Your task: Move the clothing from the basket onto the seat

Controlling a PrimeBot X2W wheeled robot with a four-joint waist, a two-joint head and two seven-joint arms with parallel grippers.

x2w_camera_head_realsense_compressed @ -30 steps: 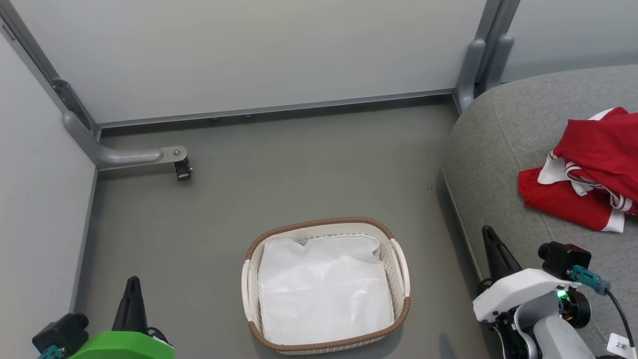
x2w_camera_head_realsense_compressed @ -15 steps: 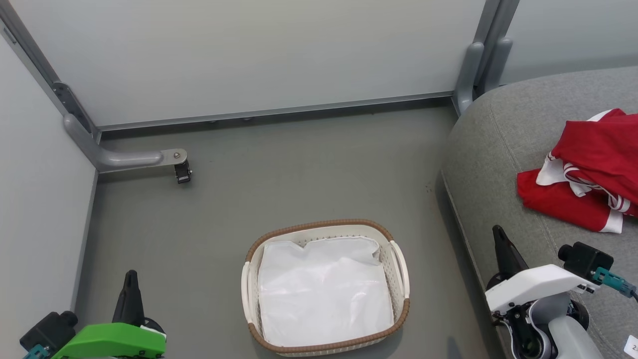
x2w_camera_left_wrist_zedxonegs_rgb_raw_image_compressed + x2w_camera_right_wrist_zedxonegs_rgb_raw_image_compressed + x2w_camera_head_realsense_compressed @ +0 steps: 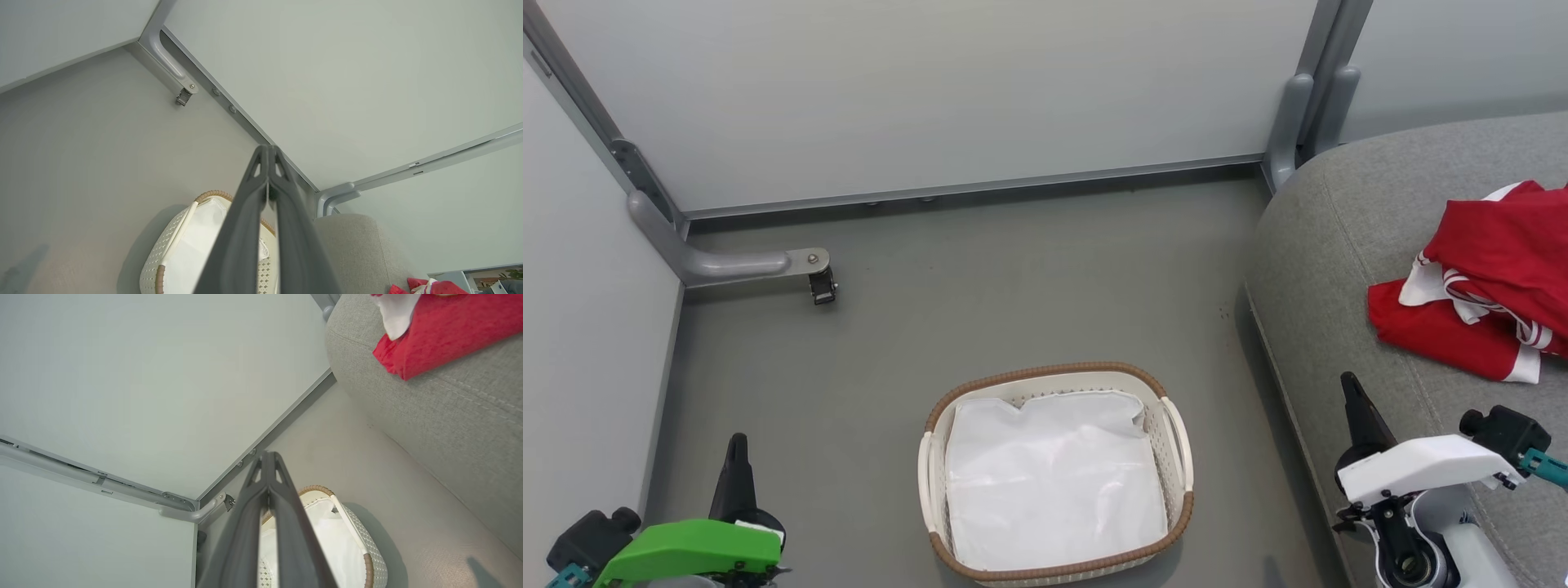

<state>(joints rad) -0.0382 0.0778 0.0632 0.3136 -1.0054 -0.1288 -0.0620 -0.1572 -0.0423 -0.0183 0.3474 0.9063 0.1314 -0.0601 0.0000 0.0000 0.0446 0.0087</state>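
The red clothing [image 3: 1490, 282] with white stripes lies in a heap on the grey seat [image 3: 1347, 245] at the right; it also shows at the top of the right wrist view as the clothing [image 3: 441, 330] on the seat [image 3: 449, 412]. The white basket [image 3: 1176, 441] with its brown rim stands on the floor in the middle, holding just a white liner sheet [image 3: 1054, 482]. My left gripper [image 3: 737, 447] is shut at the lower left, with nothing in it. My right gripper [image 3: 1351, 387] is shut beside the seat's edge, also holding nothing.
Pale partition walls [image 3: 931, 82] enclose the grey floor [image 3: 980, 278] at the back and left. A metal foot bracket [image 3: 760, 263] with a small caster juts out at the left, and a grey post [image 3: 1290, 122] stands in the back right corner.
Both grippers have risen slightly, the right one also shifting right. The head camera has tilted slightly, sliding the scene down. Clothing and basket have stayed put.
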